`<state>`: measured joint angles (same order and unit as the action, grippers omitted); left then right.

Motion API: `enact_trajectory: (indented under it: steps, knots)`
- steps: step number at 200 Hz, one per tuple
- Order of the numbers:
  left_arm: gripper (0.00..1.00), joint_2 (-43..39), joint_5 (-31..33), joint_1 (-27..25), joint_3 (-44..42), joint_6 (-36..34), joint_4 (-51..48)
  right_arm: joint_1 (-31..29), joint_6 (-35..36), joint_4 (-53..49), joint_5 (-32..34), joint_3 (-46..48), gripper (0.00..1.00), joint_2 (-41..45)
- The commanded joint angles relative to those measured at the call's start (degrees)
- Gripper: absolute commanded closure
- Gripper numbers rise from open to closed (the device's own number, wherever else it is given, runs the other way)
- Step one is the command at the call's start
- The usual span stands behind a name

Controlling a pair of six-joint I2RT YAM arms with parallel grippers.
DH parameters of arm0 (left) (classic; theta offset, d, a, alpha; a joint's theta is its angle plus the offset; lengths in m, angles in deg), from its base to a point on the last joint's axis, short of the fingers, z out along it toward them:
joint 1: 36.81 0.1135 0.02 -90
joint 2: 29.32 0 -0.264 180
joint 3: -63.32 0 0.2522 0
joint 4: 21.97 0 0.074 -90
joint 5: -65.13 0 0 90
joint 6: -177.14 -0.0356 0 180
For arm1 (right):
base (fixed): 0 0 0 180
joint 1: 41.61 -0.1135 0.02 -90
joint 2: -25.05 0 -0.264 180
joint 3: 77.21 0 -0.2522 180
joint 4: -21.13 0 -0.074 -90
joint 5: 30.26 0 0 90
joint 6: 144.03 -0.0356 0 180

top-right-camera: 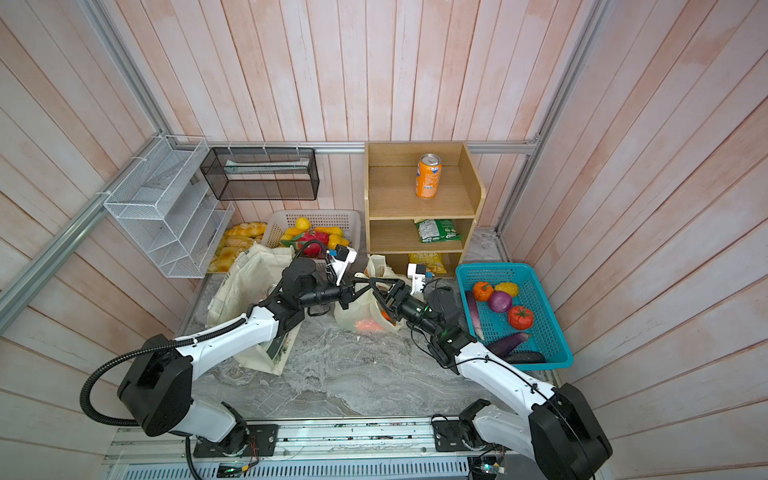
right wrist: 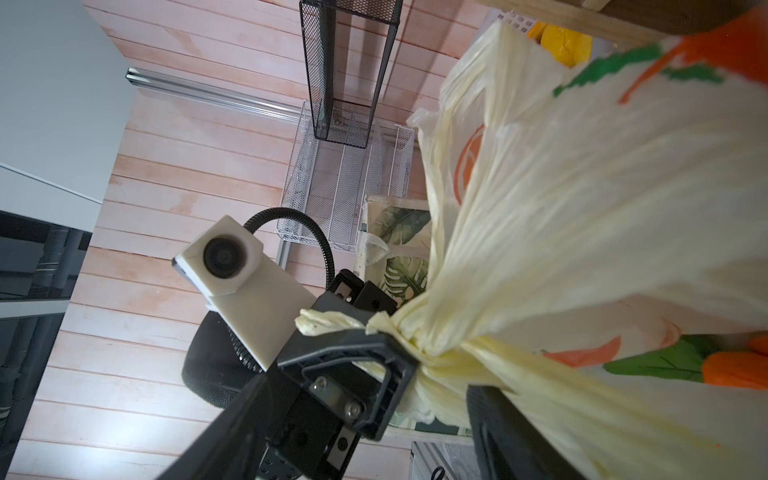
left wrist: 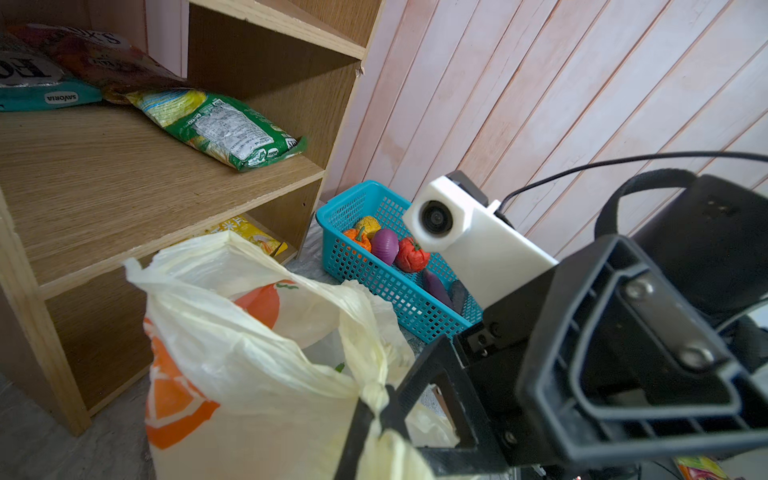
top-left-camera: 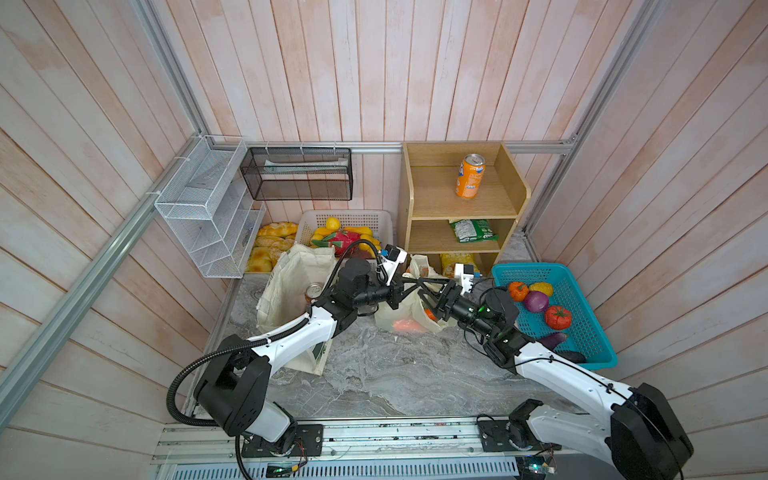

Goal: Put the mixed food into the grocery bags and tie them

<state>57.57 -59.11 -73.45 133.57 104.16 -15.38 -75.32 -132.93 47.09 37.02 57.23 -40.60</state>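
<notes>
Now, left pincer (right wrist: 362,325) clamped on plastic bag (right wrist: 582,208) handle, right pincer (top-left-camera: 419,289) spread

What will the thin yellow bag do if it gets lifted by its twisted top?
Probably floppy: the plastic bag is wrinkled and bunches thin where the left gripper pinches it. It would likely sag around the carrots inside, and might swing.

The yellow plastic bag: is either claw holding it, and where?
The left gripper pinches the plastic bag by its twisted handle, at the knot. The right gripper stands open, gripping nothing.
</notes>
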Motion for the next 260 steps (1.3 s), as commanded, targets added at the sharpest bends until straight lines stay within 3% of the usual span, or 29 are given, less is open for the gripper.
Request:
enact_trajectory:
  steps: [1, 40, 86, 144, 165, 234, 260]
  knots:
    - [1.00, -1.0, -1.5, -0.6, -0.7, 0.0, 1.4, 0.2, -3.1, 5.7, 1.3, -1.6, 0.25, -2.0]
    - [1.00, -0.7, -3.3, -0.6, -0.8, 0.0, 1.5, 0.9, -4.7, 9.5, 1.5, -2.2, 0.28, -4.2]
    - [1.00, -0.5, -4.4, -0.9, -1.7, 0.4, 2.3, 2.4, -5.7, 11.9, 2.2, -1.6, 0.41, -4.0]
    - [1.00, -0.1, -5.1, -1.4, -2.2, 0.7, 2.6, 3.1, -6.1, 14.8, 2.8, -1.0, 0.72, -4.7]
    - [1.00, 0.0, -5.2, -1.6, -2.5, 0.9, 2.8, 3.2, -6.3, 15.9, 3.3, -0.4, 0.76, -4.9]
    - [1.00, 0.2, -4.5, -2.6, -5.3, 3.0, 6.3, 4.2, -6.6, 18.4, 4.6, 0.9, 0.67, -4.8]
    - [1.00, 0.4, -3.9, -2.9, -6.0, 3.7, 7.6, 4.2, -6.9, 19.8, 4.3, 0.9, 0.69, -5.7]
